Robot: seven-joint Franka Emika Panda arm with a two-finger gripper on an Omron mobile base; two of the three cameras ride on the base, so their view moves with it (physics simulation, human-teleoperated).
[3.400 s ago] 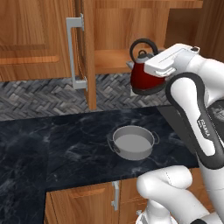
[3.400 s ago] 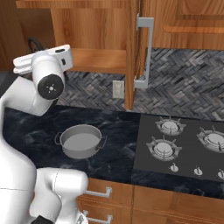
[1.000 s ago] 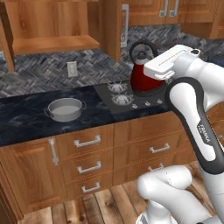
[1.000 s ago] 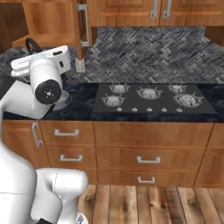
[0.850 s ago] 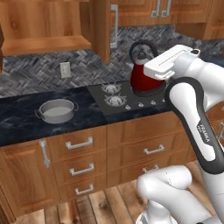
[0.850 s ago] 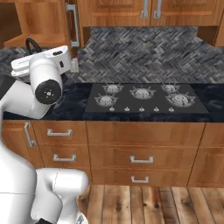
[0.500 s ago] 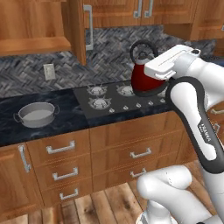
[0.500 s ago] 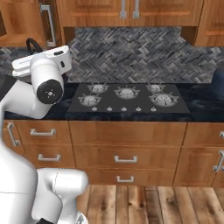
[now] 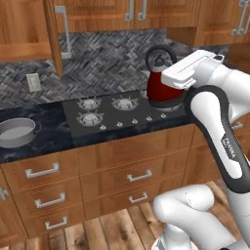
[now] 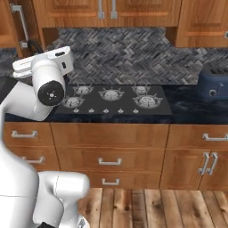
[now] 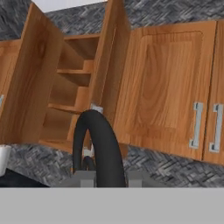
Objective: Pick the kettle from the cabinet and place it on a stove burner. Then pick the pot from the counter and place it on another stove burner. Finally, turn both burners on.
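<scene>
Kettle (image 9: 163, 88) carried aloft in front of the cooktop, hand (image 11: 105, 177) clenched on its black handle. Transfer step underway; next, lower onto a burner (image 9: 125, 103). Pot (image 9: 15, 132) waits on the table (image 9: 44, 122).

Legible markings, one item: a line of white maker's lettering on a dark patch ran lengthwise down the white forearm link of the robot arm (image 9: 228, 146) in the left base view; it appeared to be the brand name, but the letters were too small and slanted to read with certainty. No other text found: the kettle (image 9: 163, 87), the cooktop (image 10: 116, 100) and its knobs, the cabinet doors (image 11: 164, 87), the drawer fronts (image 10: 109, 158) and the dark blue toaster (image 10: 213, 83) carried no label, number or sign that could be read.
</scene>
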